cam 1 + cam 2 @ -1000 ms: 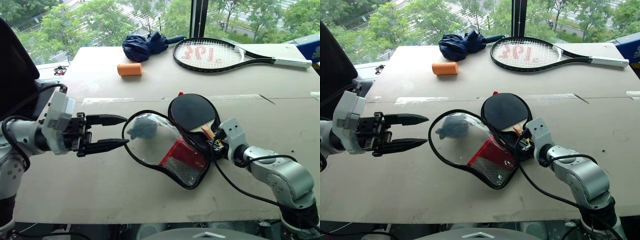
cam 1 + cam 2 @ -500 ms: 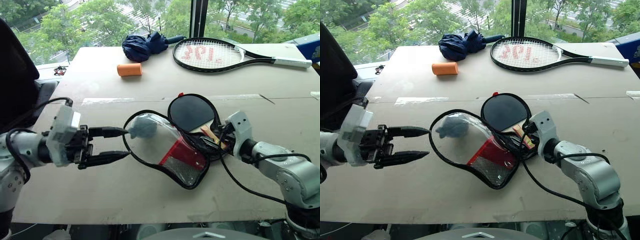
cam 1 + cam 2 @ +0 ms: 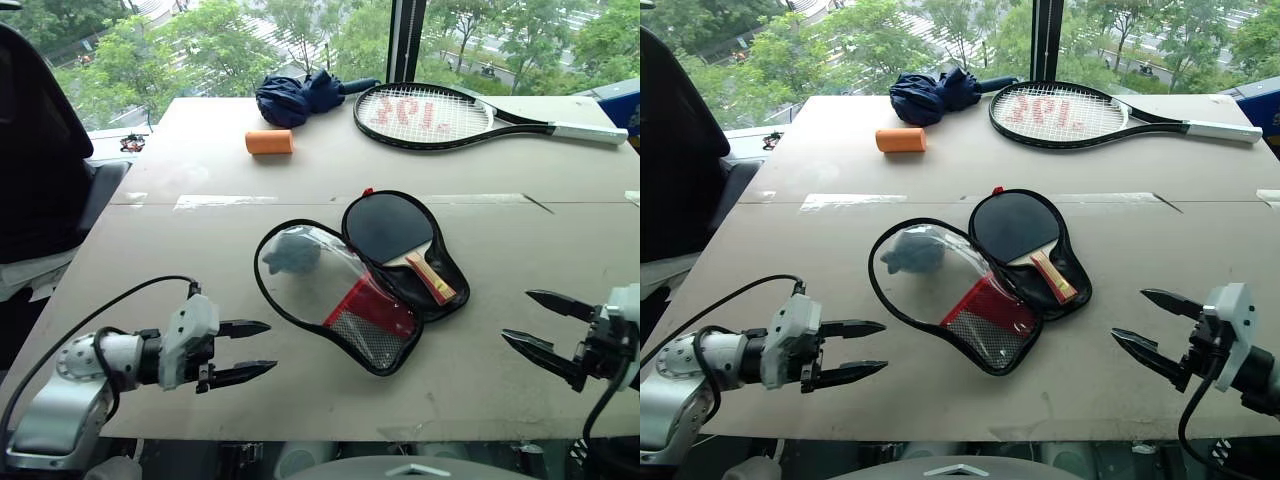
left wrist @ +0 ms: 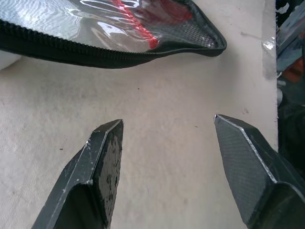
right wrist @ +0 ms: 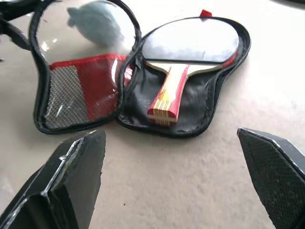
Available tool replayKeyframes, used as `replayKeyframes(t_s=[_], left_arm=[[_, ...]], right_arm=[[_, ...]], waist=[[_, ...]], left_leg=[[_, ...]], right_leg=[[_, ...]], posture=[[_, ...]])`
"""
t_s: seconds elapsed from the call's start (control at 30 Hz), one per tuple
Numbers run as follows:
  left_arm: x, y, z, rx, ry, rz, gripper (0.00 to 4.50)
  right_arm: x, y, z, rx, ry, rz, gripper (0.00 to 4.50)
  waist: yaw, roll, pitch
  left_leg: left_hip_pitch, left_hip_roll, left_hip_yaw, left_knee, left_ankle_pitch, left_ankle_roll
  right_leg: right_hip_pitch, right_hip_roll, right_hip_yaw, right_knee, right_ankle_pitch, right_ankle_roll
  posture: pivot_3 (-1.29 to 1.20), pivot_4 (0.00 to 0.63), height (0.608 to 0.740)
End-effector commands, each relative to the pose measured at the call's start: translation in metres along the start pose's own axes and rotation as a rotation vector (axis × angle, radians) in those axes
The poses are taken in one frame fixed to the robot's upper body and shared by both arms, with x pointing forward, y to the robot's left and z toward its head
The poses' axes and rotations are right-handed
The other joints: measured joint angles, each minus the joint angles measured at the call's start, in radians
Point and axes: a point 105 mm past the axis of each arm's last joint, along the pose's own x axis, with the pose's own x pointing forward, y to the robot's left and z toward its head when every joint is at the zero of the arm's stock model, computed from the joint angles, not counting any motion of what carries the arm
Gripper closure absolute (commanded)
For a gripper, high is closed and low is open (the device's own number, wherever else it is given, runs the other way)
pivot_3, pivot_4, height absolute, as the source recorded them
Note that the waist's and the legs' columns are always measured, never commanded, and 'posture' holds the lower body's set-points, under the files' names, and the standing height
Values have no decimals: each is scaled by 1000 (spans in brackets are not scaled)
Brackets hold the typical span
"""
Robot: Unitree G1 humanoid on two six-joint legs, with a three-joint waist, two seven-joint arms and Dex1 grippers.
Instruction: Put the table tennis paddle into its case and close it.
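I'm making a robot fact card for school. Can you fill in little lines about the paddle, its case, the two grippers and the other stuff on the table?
paddle: table tennis paddle lies in the open half of the case
case: case lies unzipped, clear flap folded aside
fish charm: plush fish seen through the clear flap
left gripper: left gripper open, holding nothing
right gripper: right gripper open, holding nothing
far end of the table: tennis racket, blue umbrella, orange cylinder
left to do: close the case

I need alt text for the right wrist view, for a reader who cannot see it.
An open black case lies on a beige table, with the table tennis paddle resting in one half. Its clear lid half lies folded open beside it. The right gripper hangs open and empty in front of the case.
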Motion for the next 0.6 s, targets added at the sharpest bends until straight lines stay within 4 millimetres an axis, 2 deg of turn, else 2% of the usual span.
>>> replayKeyframes(t_s=[0.03, 0.13, 0.3, 0.47, 0.6], left_arm=[[15, 19, -3, 84, 8, 59, 1444], [31, 32, -4, 129, -11, 79, 1444], [55, 51, 11, 157, -104, 82, 1444], [76, 58, 41, 160, -224, 42, 1444], [88, 64, 65, 160, -291, 23, 1444]], right_arm=[[-12, -5, 8, -86, -25, 19, 47], [-16, -2, 6, -98, -26, 46, 47], [-22, 5, 14, -110, -101, 106, 47], [-32, 14, 27, -122, -183, 162, 47], [-43, 11, 41, -156, -228, 153, 47]], waist=[[2, -1, 0], [1, -1, 0], [1, -1, 0], [1, -1, 0], [2, -1, 0]], left_leg=[[0, 0, 0, 0, 0, 0], [-1, 0, 0, -1, 0, 0], [-2, 0, 0, 0, 0, -1], [-2, 0, 0, 0, 0, 0], [-2, 0, 0, 0, 0, 0]], right_leg=[[0, 0, 0, 0, 0, 0], [0, 0, 0, -1, 0, 0], [-1, 0, 0, -1, 0, 0], [-1, 0, 0, -1, 0, 0], [-1, 0, 0, -1, 0, 0]], posture=[[0, 150, 723], [0, 150, 723], [0, 150, 723], [0, 150, 723], [0, 150, 723]])
